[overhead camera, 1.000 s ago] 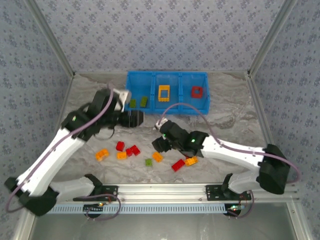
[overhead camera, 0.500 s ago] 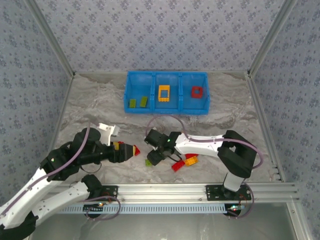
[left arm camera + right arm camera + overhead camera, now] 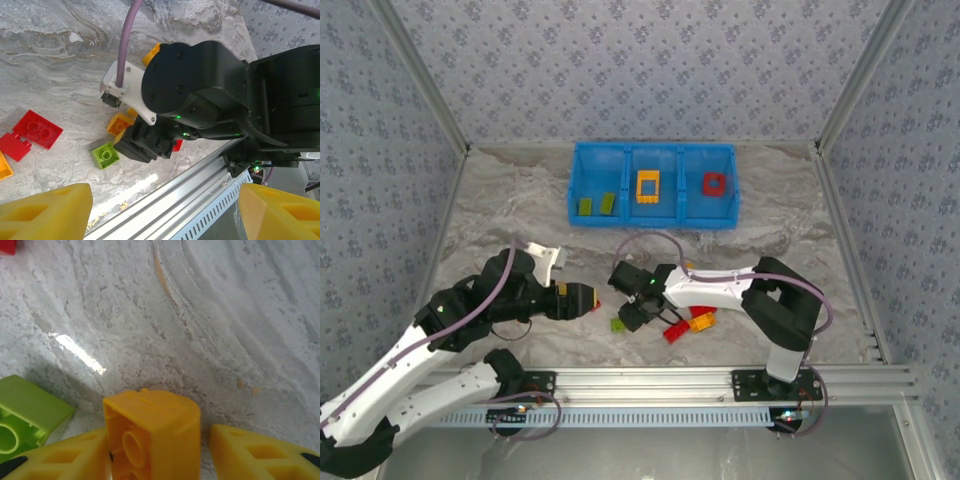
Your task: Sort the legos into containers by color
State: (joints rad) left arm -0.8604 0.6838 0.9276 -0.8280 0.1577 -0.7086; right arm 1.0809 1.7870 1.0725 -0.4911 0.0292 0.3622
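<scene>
— Which step are we watching?
— A pickup, I reckon. On the surface [image 3: 500, 220] the tray [image 3: 574, 200] is sitting far back. The right arm [image 3: 720, 290] is stretching leftward, low, and the right fingers [image 3: 250, 450] are straddling an orange brick [image 3: 150, 435] beside a green one [image 3: 25, 410], not yet pinching.
— Next?
— Closing, lifting, carrying to the middle compartment. The left fingers [image 3: 45, 210] are hanging wide apart, empty.

This is a robotics lab test cell, not a home or shop. Two robot arms, one on the left [image 3: 420, 350] and one on the right [image 3: 720, 290], are bolted to an aluminium rail [image 3: 650, 380] along the bench's near edge, above a slotted cable duct [image 3: 650, 415]. Metal frame posts [image 3: 420, 75] hold patterned backdrop walls [image 3: 640, 70] around the marbled bench [image 3: 520, 200]. Toy bricks [image 3: 676, 331] and a blue tray [image 3: 652, 222] lie on it.
</scene>
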